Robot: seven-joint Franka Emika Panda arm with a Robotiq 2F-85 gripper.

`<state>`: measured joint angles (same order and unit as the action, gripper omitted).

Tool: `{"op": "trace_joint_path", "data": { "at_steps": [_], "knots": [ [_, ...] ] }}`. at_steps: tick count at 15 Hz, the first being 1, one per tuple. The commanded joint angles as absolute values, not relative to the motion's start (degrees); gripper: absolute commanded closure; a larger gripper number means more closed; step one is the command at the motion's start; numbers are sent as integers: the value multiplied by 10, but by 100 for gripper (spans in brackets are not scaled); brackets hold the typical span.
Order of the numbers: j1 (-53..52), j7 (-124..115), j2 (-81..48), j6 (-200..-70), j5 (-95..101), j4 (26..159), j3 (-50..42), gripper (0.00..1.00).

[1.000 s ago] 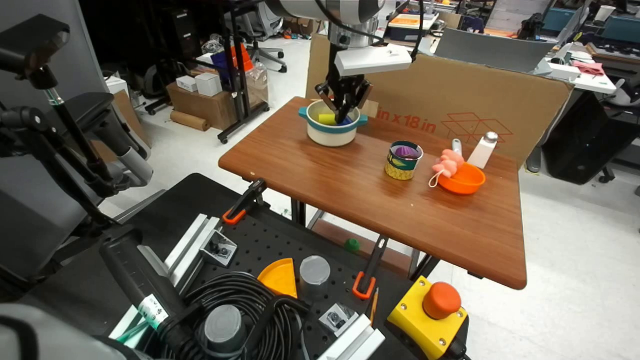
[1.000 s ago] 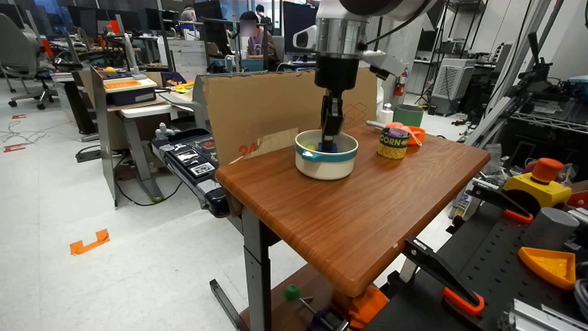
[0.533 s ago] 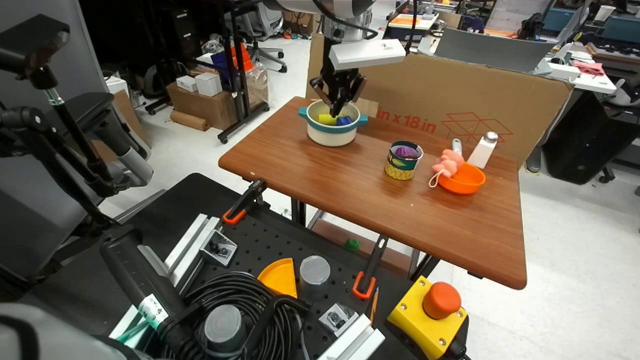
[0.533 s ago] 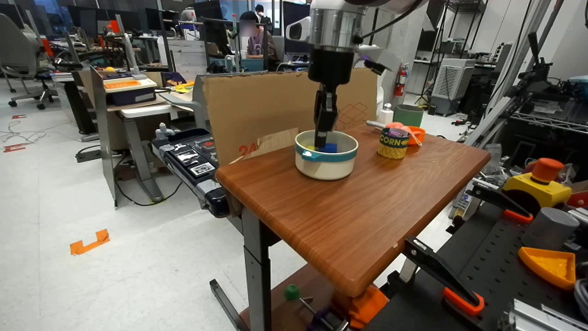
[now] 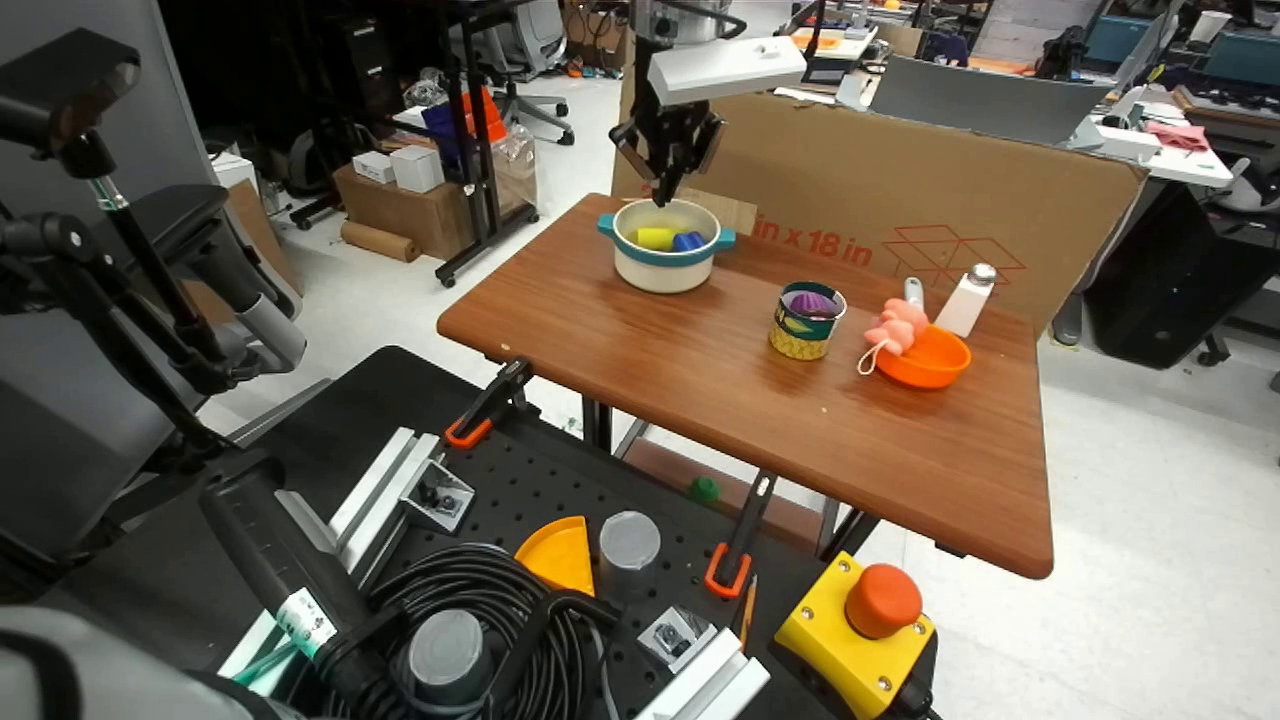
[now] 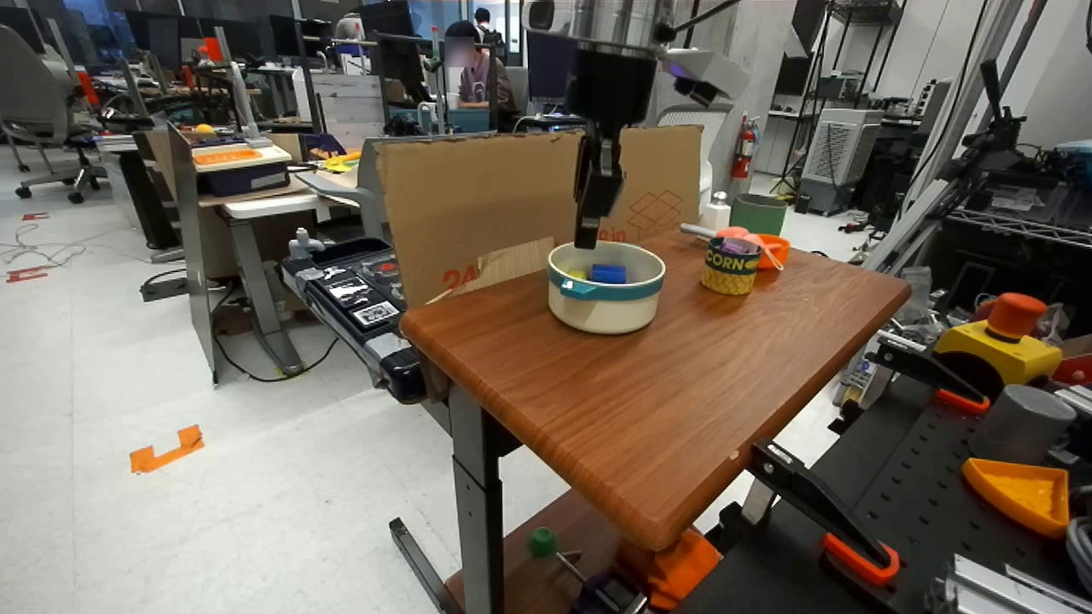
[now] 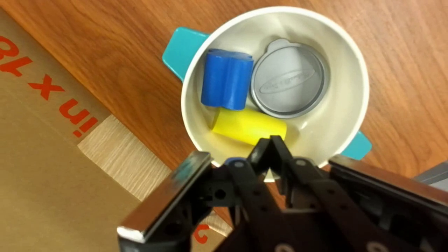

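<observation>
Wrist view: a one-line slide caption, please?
Closed gripper over a cream pot holding a blue block, a yellow cylinder and a gray lid.

Black fingers (image 7: 281,152), cream pot (image 7: 344,87), teal handles (image 7: 183,50), blue block (image 7: 226,79), yellow block (image 7: 248,126), grey disc (image 7: 289,80)

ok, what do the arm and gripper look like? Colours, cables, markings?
Arm: silvery metal collar, then a black cylindrical section; black cable alongside; white boxy housing beside it. Gripper: black, angular linkages with round grey pivots and narrow dark fingers; its shiny outer bars look coppery, possibly reflecting the table. No lettering legible on either.
</observation>
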<state>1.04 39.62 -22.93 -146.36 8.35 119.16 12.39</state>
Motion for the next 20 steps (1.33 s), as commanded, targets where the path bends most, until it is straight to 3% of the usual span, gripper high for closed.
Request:
{"op": "trace_joint_path", "data": {
  "at_steps": [1, 8, 10, 20],
  "knots": [
    [8, 409, -223, -1475, 82, 1201, 117, 63],
    [11, 433, -253, -1458, 83, 1179, 113, 11],
    [11, 438, -258, -1458, 84, 1179, 112, 0],
    [24, 546, -259, -1461, 82, 1186, 131, 0]
  ]
}}
